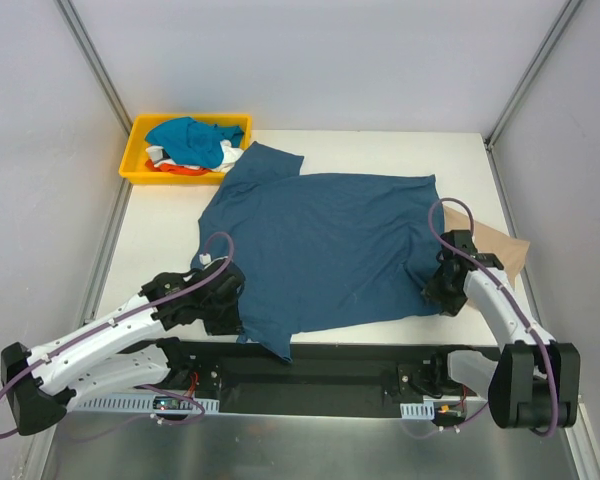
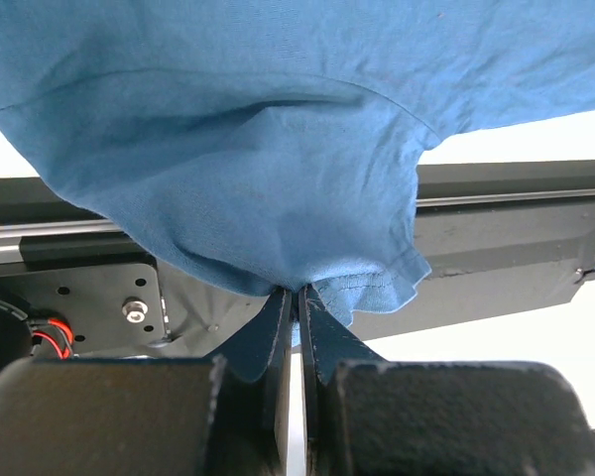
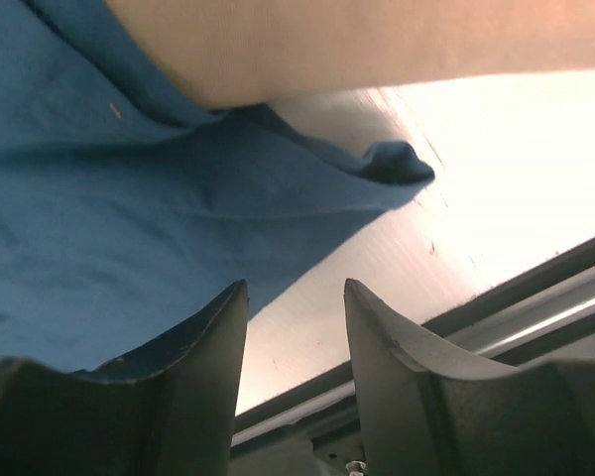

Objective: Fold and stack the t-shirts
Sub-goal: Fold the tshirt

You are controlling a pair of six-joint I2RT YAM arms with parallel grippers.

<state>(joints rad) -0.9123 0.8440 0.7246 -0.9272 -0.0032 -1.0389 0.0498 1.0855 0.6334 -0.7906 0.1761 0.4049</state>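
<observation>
Pale grey walls close in a white bench (image 1: 460, 160). The dark teal t-shirt (image 1: 330, 240) lies spread across the middle of it, one sleeve reaching toward the yellow tray (image 1: 138, 150) in the upper left of the frame. There a heap of other shirts (image 1: 195, 145) waits its turn. A tan shirt (image 1: 505, 250) shows at the teal one's right edge.

The left tool (image 2: 299, 297) is pressed together on the end of the teal shirt's sleeve at the lower left, and the cloth drapes up from the pinch, probably so that sleeve is ready to carry over. The right tool (image 3: 296, 293), at the lower right corner, has its jaws spread with only bare bench between them and cloth beside one finger. It looks placed to take the corner of the shirt's bottom hem, on the same side as the held sleeve.
</observation>
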